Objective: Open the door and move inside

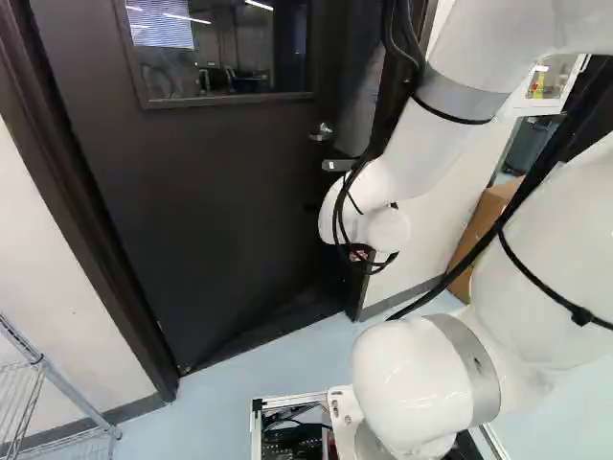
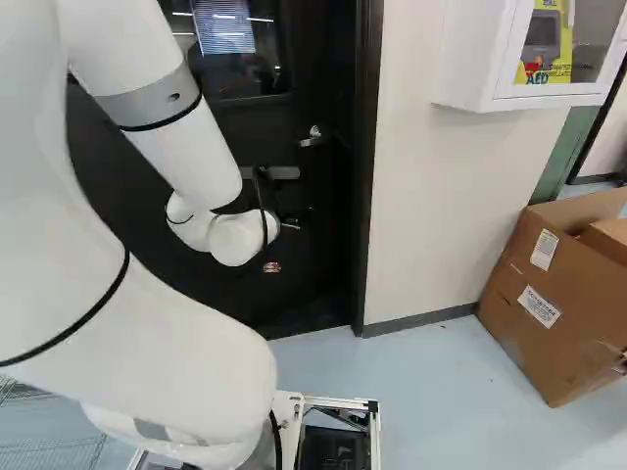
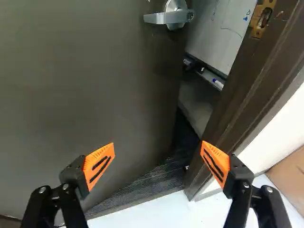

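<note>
Twelve o'clock is taken as straight ahead of the base. The gripper (image 2: 272, 220) is held out toward twelve, its fingers spread wide. In the wrist view, one orange pad (image 3: 99, 165) is set over the door's face, the other (image 3: 216, 164) over the frame (image 3: 237, 90). Between and beyond them the door's free edge and a tapering gap (image 3: 202, 92) are seen; the door (image 1: 220, 211) is ajar.

Through the gap a white panel (image 3: 218, 33) with pen marks is shown, with a ledge (image 3: 204, 71) under it. A ribbed dark strip (image 3: 147, 185) is laid along the foot of the doorway. The lever (image 3: 164, 18) is mounted near the door's free edge, beyond the gripper, and a brass strike plate (image 3: 262, 18) is set in the frame across from it.

From the base, the door is spread from eleven to twelve, with a window (image 1: 225, 48) in its upper part. Pale floor (image 1: 230, 383) is seen up to the sill. Toward one, the way is bounded by a wall (image 2: 421, 225), on which a white cabinet (image 2: 480, 59) is hung; a cardboard box (image 2: 549, 304) is stood toward two. A wire rack (image 1: 57, 379) is placed toward ten.
</note>
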Robot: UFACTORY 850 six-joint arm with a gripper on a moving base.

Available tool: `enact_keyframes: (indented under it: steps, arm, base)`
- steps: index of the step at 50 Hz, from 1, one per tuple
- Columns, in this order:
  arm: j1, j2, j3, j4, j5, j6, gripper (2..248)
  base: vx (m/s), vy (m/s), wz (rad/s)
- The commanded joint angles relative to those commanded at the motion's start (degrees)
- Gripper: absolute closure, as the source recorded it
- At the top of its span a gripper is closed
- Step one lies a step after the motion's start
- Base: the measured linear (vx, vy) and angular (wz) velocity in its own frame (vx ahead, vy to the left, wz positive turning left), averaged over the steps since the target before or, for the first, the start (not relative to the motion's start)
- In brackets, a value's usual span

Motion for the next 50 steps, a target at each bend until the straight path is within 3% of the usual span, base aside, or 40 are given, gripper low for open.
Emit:
enact_keyframes:
  steps: [25,50]
  arm:
    - [0.0,0.0,0.0,0.0,0.0,0.0,3]
    - [0.0,0.0,0.0,0.0,0.0,0.0,3]
  base:
    - [0.065,0.026,-0.023]
    - [0.1,0.036,-0.241]
